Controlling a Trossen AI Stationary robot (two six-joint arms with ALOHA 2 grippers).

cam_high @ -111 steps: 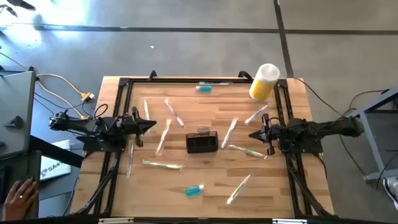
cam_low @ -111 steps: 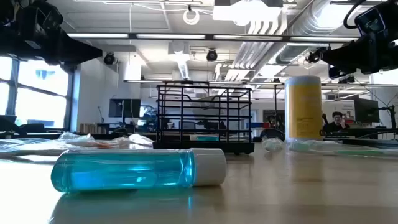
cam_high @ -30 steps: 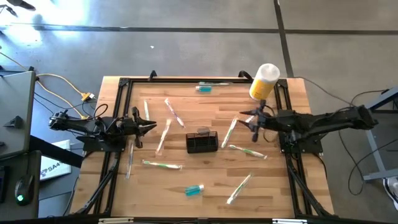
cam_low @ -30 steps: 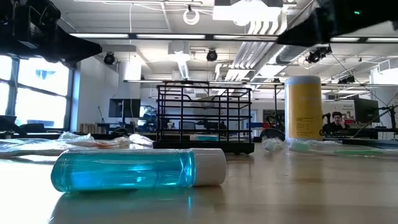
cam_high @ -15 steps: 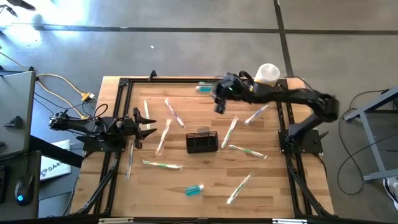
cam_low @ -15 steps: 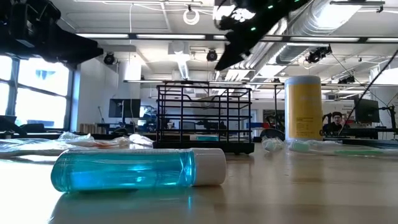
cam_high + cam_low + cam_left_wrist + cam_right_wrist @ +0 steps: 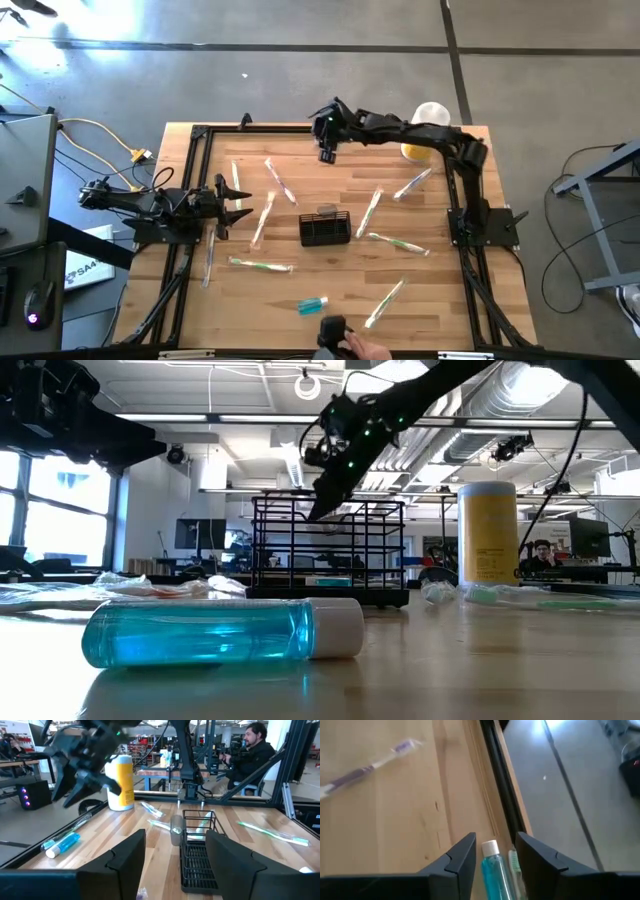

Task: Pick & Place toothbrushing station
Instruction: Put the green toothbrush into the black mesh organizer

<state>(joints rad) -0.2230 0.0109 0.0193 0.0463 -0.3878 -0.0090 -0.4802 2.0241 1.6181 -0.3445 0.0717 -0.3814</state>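
**Right arm stretched over the far edge of the desk, caddy untouched at centre**

Seen from above: a pale wooden plank desk (image 7: 300, 250) inside a black metal frame. Near its middle, the toothbrushing station (image 7: 325, 229), a small black wire-mesh box, free of both grippers. Scattered around it, several slim clear-wrapped toothbrushes. Near the front edge, a small tube of blue liquid (image 7: 313, 305) with a white cap, lying flat. At the far right corner, a yellow cylinder (image 7: 424, 135) with a white lid.

Right gripper (image 7: 326, 152) reaching across to the middle of the far edge, fingers spread and holding nothing. Left gripper (image 7: 240, 203) parked at the left edge, fingers likewise spread and empty.

Shown by the right wrist view: a second blue tube (image 7: 496, 872) and a green-headed toothbrush directly between that gripper's parted fingers, untouched, by the frame rail.

Shown only by the left wrist view: a seated person in dark clothing (image 7: 250, 750) beyond the desk.

At the front edge, a hand (image 7: 365, 349) on a dark object.
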